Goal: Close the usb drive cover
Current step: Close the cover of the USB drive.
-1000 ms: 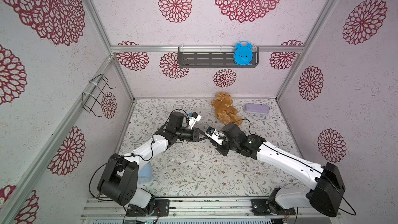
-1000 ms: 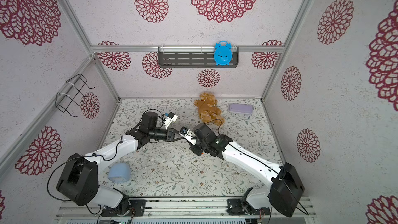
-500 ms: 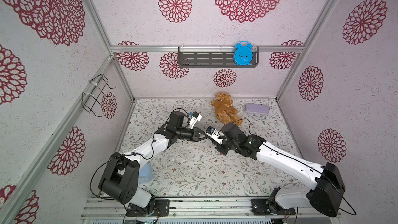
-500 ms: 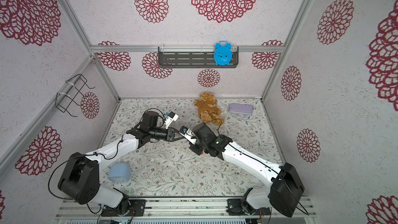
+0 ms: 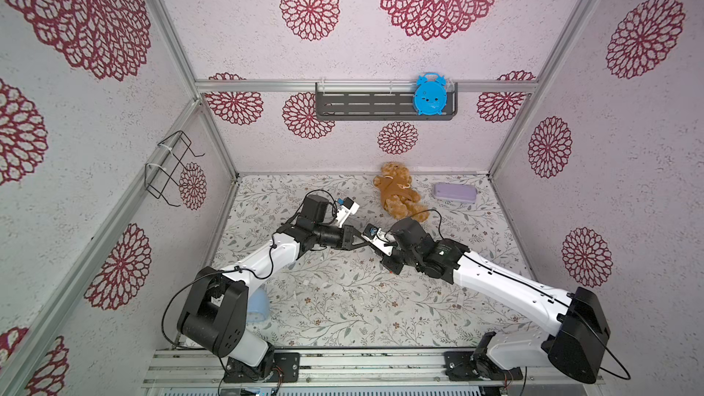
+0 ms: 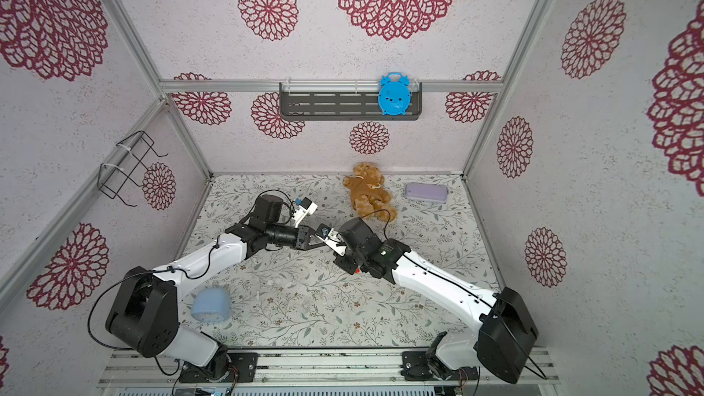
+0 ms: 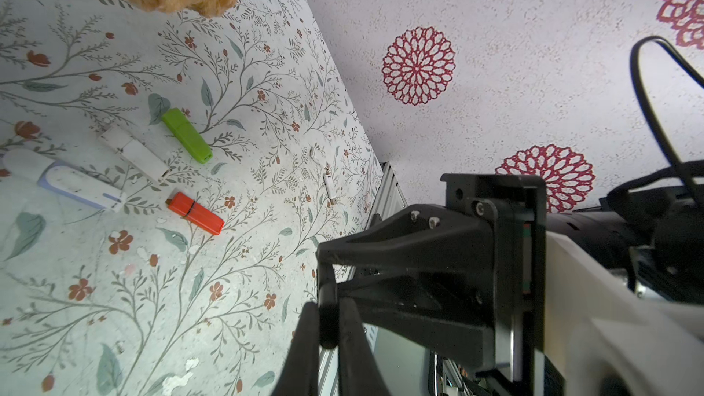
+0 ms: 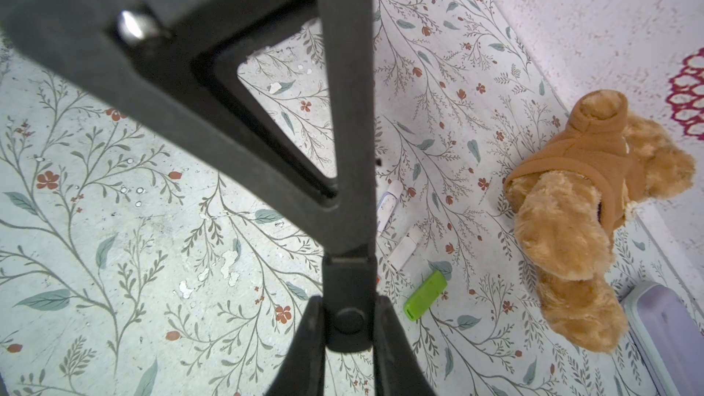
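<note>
A small black usb drive (image 8: 348, 321) with a round pivot is held above the table between both grippers. My right gripper (image 8: 348, 299) is shut on its sides. My left gripper (image 7: 329, 302) is shut on the same drive (image 7: 328, 331), seen there edge-on as a thin black bar. In both top views the left gripper (image 5: 361, 244) and the right gripper (image 5: 375, 248) meet tip to tip over the middle of the table, and the drive is hidden between them. I cannot tell how the cover sits.
Green (image 7: 186, 135), white (image 7: 133, 154), white-and-lilac (image 7: 63, 179) and red (image 7: 196, 213) drives lie on the floral table below. A teddy bear (image 5: 398, 192) and lilac case (image 5: 455, 192) sit at the back. A blue cup (image 6: 210, 304) lies front left.
Almost nothing. Both grippers stay shut and tip to tip on the drive; the right wrist has shifted very slightly.
</note>
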Robot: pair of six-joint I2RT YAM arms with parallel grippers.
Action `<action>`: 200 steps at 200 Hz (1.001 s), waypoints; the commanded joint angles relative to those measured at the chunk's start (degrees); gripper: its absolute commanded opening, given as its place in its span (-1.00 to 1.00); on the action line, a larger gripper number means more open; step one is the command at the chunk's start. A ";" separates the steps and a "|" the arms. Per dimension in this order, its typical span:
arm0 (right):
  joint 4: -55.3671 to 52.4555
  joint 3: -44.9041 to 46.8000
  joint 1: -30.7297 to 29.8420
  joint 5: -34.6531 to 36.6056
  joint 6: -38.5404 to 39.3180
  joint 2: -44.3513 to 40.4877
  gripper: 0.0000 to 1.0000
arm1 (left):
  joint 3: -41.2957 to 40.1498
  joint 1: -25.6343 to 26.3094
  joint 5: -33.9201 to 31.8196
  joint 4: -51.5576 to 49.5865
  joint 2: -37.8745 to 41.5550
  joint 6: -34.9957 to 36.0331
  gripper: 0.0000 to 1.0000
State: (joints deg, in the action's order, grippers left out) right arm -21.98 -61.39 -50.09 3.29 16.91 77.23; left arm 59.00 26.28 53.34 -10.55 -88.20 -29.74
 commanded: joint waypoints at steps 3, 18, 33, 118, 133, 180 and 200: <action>6.40 -4.28 -0.63 -3.72 0.20 -1.33 -0.62 | 0.52 1.69 0.70 -2.35 -1.18 2.36 -0.80; 7.30 -4.78 -0.63 -3.86 0.13 -1.25 -0.62 | 0.50 1.84 0.86 -2.72 -1.35 2.58 -0.80; 8.51 -5.24 -0.56 -3.38 0.19 -1.28 -0.62 | 0.37 1.98 1.38 -2.75 -1.53 2.64 -0.80; 10.84 -9.01 -0.70 -5.00 -0.82 0.96 -0.61 | 0.15 3.42 1.25 -2.95 -1.67 2.55 -0.80; 10.14 -6.75 -0.61 -2.26 -1.08 -0.05 -0.61 | -0.07 3.27 -1.95 -1.78 -0.16 1.35 -0.74; 7.09 5.92 1.79 5.01 -7.78 -6.40 -0.63 | -1.62 0.64 -13.08 3.89 6.34 -3.14 -0.18; 6.27 11.49 3.92 5.32 -12.71 -8.42 -0.63 | -3.30 -0.18 -18.75 4.90 9.54 -3.71 0.06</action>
State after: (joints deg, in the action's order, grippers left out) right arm -16.67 -54.70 -48.58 6.11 11.46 71.72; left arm 57.45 27.20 42.96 -9.02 -83.22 -32.10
